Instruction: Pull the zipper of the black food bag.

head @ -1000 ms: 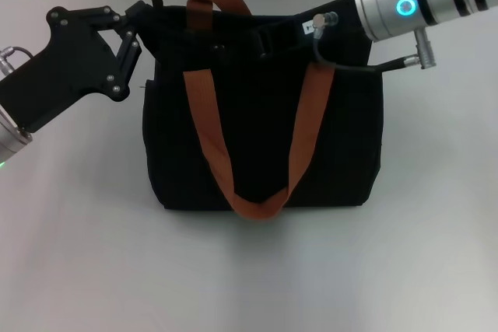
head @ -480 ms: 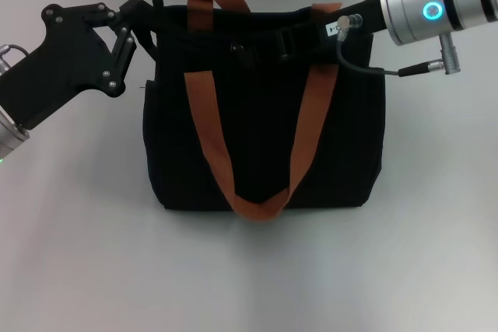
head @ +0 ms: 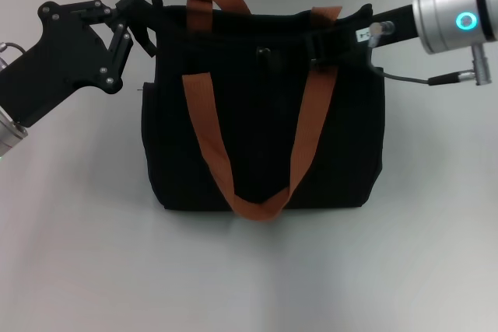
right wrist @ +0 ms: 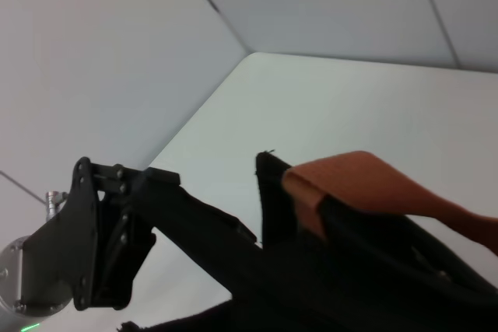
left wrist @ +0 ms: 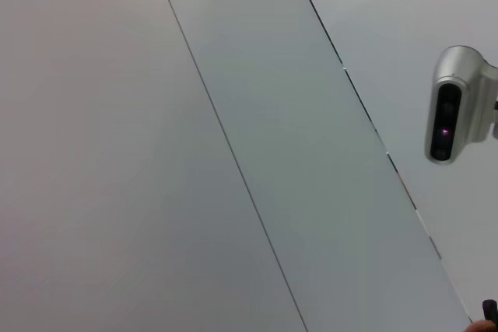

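The black food bag (head: 257, 138) stands upright mid-table with one orange-brown handle (head: 204, 134) hanging down the front and the other at the back of the top. My left gripper (head: 148, 15) is shut on the bag's top left corner; it also shows in the right wrist view (right wrist: 167, 192), at the bag's corner (right wrist: 268, 184). My right gripper (head: 274, 49) reaches in from the right along the bag's top edge, black against black. A small silver glint, the zipper (head: 264, 53), sits at its tip a little right of the middle of the top edge.
The white table (head: 249, 277) lies in front of the bag and at both sides. A grey panelled wall stands behind. The left wrist view shows only wall panels and a mounted silver camera (left wrist: 453, 105).
My right arm has drawn back to the right along the bag's top, and the zipper glint has moved right with it. The left gripper has kept its hold on the corner.
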Action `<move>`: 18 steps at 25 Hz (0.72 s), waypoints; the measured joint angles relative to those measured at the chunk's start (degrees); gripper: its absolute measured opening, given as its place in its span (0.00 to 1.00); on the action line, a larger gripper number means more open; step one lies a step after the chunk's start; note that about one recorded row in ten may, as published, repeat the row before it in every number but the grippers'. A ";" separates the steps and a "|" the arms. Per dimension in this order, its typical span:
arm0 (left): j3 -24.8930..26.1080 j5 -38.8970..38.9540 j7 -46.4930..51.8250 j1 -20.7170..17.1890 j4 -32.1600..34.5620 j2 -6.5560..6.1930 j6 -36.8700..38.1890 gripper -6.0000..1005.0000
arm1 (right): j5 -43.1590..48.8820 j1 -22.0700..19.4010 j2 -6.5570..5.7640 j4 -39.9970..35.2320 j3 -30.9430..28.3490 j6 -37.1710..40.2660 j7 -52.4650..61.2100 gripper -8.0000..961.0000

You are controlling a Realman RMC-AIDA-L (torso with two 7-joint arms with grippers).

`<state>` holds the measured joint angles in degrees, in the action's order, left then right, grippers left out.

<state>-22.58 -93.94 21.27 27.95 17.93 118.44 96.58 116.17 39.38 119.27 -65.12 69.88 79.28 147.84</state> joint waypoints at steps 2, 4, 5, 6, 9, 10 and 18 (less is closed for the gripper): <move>0.00 0.04 0.00 0.00 0.01 -0.01 0.00 0.10 | 0.30 -0.91 0.00 -0.84 -0.62 0.33 0.13 0.01; 0.00 0.05 0.00 0.00 0.04 -0.01 -0.01 0.10 | 0.65 -1.70 0.00 -1.53 -1.33 0.63 0.19 0.01; 0.00 0.07 0.00 0.00 0.04 -0.02 -0.01 0.10 | 0.76 -2.02 0.00 -1.73 -1.67 0.83 0.20 0.01; 0.00 0.12 0.00 0.00 0.04 -0.01 -0.01 0.10 | 0.83 -2.33 0.00 -1.86 -1.96 0.99 0.20 0.01; 0.00 0.13 0.00 0.00 0.03 0.01 -0.05 0.10 | 1.10 -3.08 0.00 -2.30 -2.71 1.31 0.19 0.01; 0.00 0.13 0.00 0.00 0.03 0.01 -0.05 0.10 | 1.24 -3.30 0.00 -2.47 -3.03 1.41 0.19 0.01; 0.00 0.13 0.00 0.01 0.08 0.04 -0.09 0.10 | 1.45 -5.09 0.00 -4.59 -4.82 2.51 -0.02 0.01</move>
<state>-22.58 -93.81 21.27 27.95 18.01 118.48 96.49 117.62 34.29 119.26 -69.71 65.07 81.79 147.82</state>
